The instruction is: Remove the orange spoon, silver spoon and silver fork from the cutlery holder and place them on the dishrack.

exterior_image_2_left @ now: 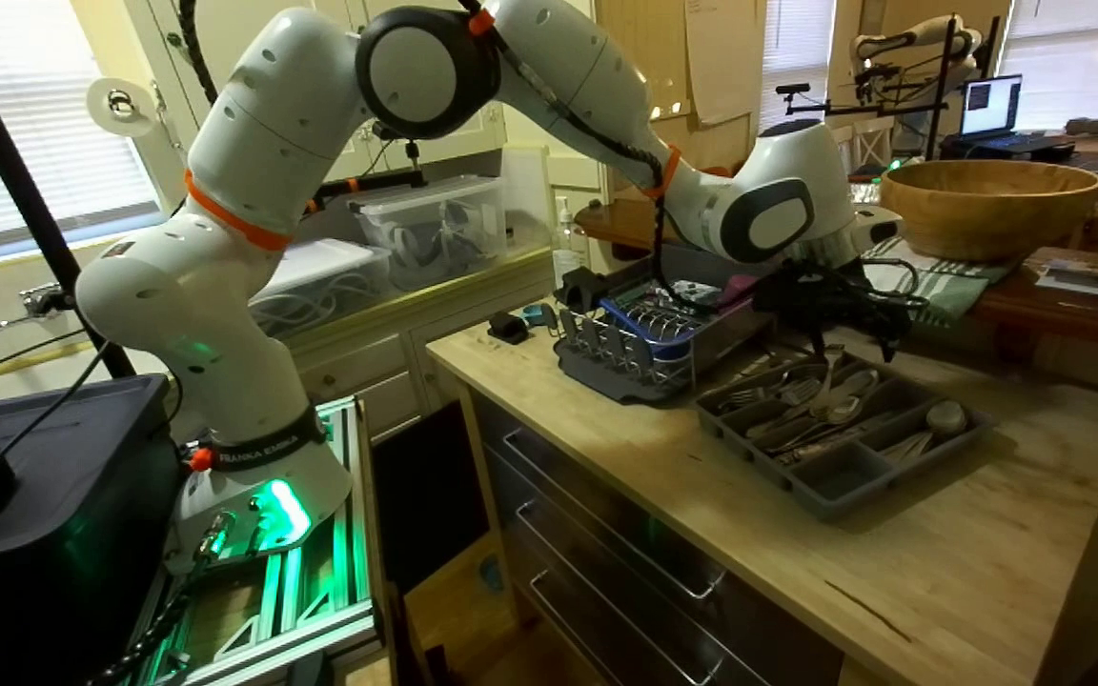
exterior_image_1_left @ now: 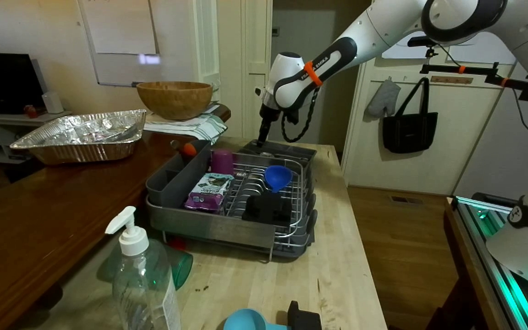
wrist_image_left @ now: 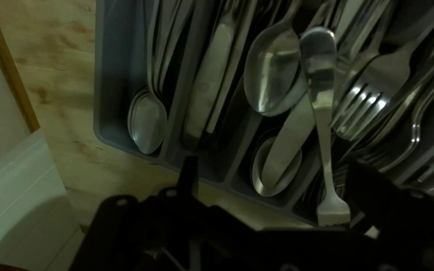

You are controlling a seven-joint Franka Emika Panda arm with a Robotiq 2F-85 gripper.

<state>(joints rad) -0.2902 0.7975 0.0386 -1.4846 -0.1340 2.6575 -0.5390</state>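
The orange spoon (exterior_image_1_left: 189, 150) stands in the grey cutlery holder (exterior_image_1_left: 165, 178) at the side of the wire dishrack (exterior_image_1_left: 232, 229). A silver utensil end (exterior_image_1_left: 175, 144) shows beside it; I cannot tell whether it is a spoon or fork. The dishrack also shows in an exterior view (exterior_image_2_left: 630, 367). My gripper (wrist_image_left: 275, 163) is open and empty, over a grey compartment tray (wrist_image_left: 106, 94). Silver spoons (wrist_image_left: 273, 69), a silver fork (wrist_image_left: 375, 90) and a small-headed utensil (wrist_image_left: 332, 210) lie between or beyond its fingers. The gripper shows in both exterior views (exterior_image_1_left: 261, 141) (exterior_image_2_left: 852, 351).
The dishrack holds a purple cup (exterior_image_1_left: 222, 161), a purple packet (exterior_image_1_left: 209, 191), a blue funnel (exterior_image_1_left: 277, 177) and a black object (exterior_image_1_left: 267, 208). A foil pan (exterior_image_1_left: 85, 137) and wooden bowl (exterior_image_1_left: 174, 100) stand on the raised brown counter. A soap bottle (exterior_image_1_left: 142, 279) is nearby.
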